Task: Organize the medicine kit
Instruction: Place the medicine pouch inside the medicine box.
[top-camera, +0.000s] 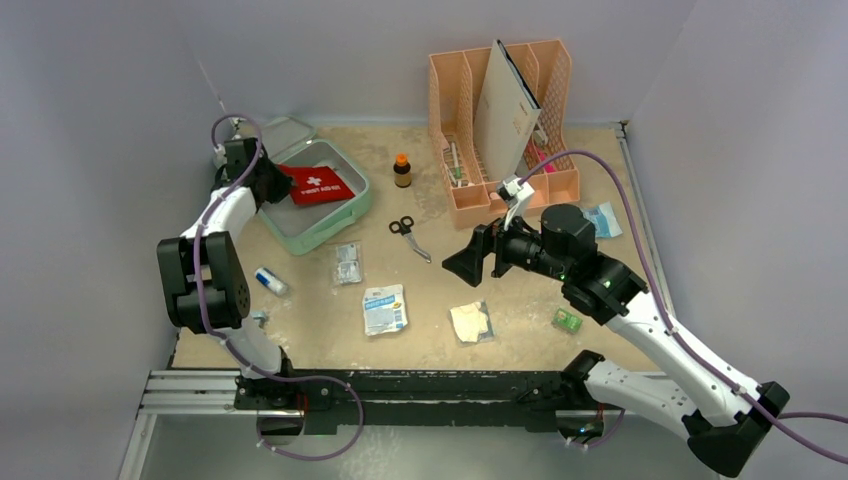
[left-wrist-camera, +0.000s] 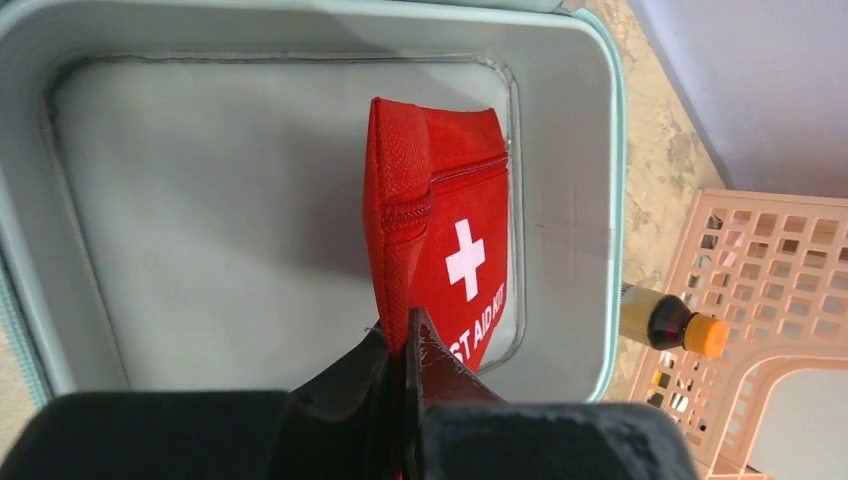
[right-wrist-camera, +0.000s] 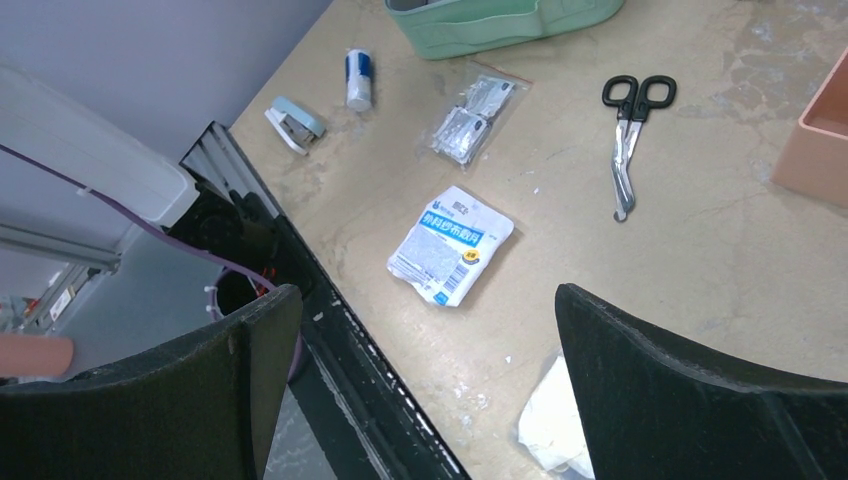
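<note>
Wrist view alone: left gripper (left-wrist-camera: 407, 330) pinching red pouch (left-wrist-camera: 450, 230) in medicine kit (left-wrist-camera: 250, 250); right gripper (right-wrist-camera: 425, 300) agape

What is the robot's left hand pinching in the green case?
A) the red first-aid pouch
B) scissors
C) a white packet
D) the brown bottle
A: the left hand is shut on the edge of the red first-aid pouch, inside the open medicine kit.
</note>
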